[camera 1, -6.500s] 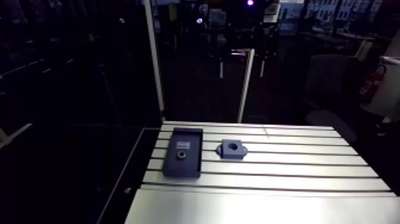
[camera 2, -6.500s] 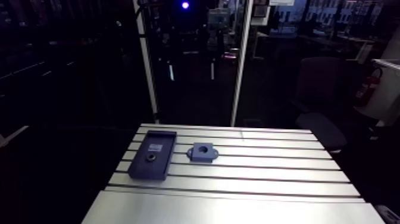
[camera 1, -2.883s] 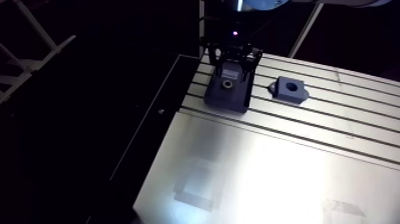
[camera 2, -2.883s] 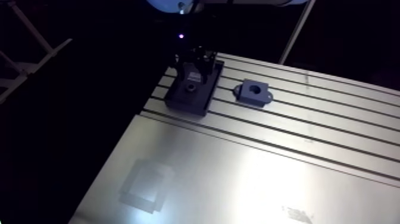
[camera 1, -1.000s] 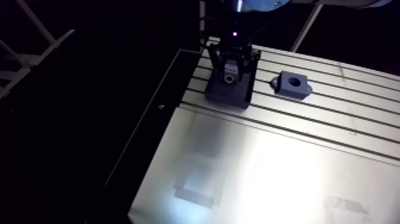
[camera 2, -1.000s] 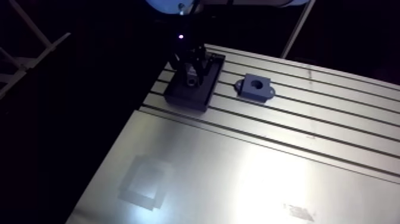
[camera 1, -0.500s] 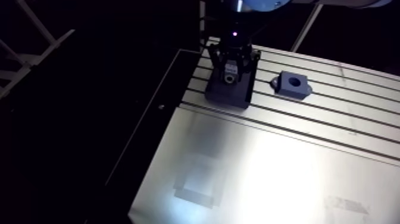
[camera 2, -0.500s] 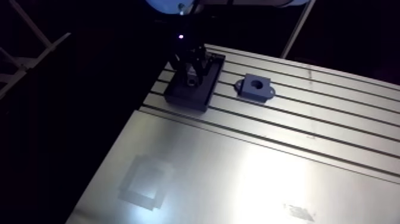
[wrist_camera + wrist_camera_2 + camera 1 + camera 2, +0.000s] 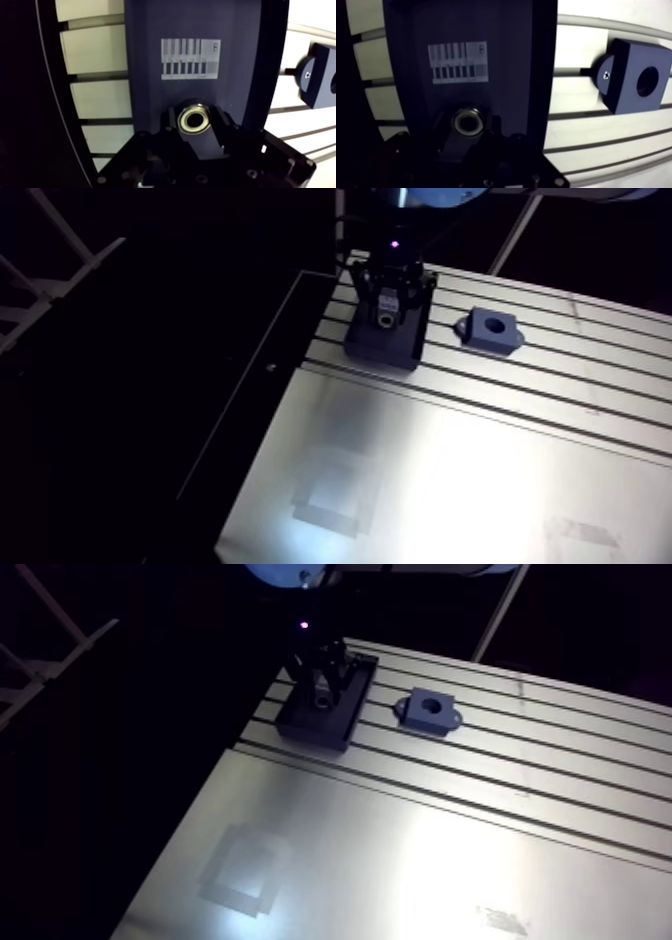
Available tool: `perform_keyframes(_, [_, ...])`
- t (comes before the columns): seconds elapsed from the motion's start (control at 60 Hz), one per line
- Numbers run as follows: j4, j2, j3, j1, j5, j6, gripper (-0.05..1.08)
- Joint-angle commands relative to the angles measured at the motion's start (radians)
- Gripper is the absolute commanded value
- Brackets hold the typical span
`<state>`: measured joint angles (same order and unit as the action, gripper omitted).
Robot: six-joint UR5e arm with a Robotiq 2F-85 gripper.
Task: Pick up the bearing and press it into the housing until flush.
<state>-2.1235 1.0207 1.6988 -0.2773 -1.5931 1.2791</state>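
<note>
End effector (image 9: 195,125) is down at the bearing (image 9: 195,119) in the tray (image 9: 147,60), near a striped label (image 9: 190,59), unreadable.

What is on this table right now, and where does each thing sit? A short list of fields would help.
table: slotted aluminium
tray: dark and shallow, near the table's edge, with a pale barred label inside
bearing: shiny ring lying in the tray, near the label
housing: dark block with an empty round hole, beside the tray
tool: down in the tray at the bearing; whether it grips is unclear
</note>
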Motion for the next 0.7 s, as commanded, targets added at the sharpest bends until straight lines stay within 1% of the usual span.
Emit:
perform_keyframes(0.017, [-0.004, 0.001, 0.000, 0.001, 0.000, 0.002, 0.52])
perform_keyframes(0.7, [-0.004, 0.000, 0.000, 0.000, 0.000, 0.003, 0.53])
